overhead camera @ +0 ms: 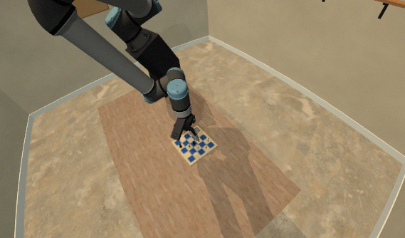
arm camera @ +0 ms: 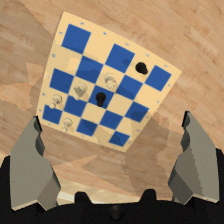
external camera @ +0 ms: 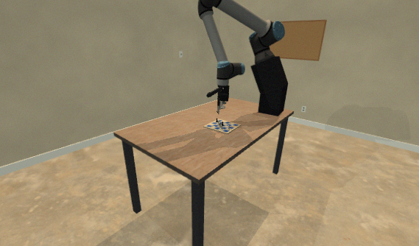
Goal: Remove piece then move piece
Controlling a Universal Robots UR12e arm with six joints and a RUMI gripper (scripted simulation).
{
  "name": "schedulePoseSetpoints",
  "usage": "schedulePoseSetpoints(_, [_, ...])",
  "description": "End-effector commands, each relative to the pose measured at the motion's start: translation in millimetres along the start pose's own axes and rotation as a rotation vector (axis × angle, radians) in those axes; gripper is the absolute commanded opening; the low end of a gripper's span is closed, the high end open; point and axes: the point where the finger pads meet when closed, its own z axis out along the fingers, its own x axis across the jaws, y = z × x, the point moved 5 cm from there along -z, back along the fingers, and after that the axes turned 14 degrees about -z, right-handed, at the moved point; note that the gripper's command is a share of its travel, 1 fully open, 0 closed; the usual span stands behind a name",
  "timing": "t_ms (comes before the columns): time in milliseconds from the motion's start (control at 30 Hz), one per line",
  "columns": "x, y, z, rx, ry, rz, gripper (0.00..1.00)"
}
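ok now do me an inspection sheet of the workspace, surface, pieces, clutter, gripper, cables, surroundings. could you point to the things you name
Surface: wood-grain table [overhead camera: 151,171] [external camera: 168,136], shadows falling across it.
Job's things: chequered blue-and-cream board [overhead camera: 191,159] [external camera: 228,131] [arm camera: 76,38] with two black pieces and four pale ones; the edge lettering is too small to read, so D3 and C3 cannot be named.
Clutter: nothing seen.
Gripper: open [overhead camera: 185,137] [external camera: 218,111] [arm camera: 111,120], nothing between the fingers, above the table.
Cables: nothing seen.
Surroundings: plain walls, a brown wall panel [external camera: 304,40], a mottled floor [overhead camera: 276,107] [external camera: 341,184].
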Motion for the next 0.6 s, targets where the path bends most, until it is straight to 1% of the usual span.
schedulePoseSetpoints(0, [-0.2,-0.2,-0.4,0.001,0.000,0.006,1.00])
schedulePoseSetpoints(33, [-0.2,-0.2,-0.4,0.001,0.000,0.006,1.00])
schedulePoseSetpoints(67, [-0.2,-0.2,-0.4,0.001,0.000,0.006,0.22])
schedulePoseSetpoints(567, [-0.2,-0.2,-0.4,0.001,0.000,0.006,0.22])
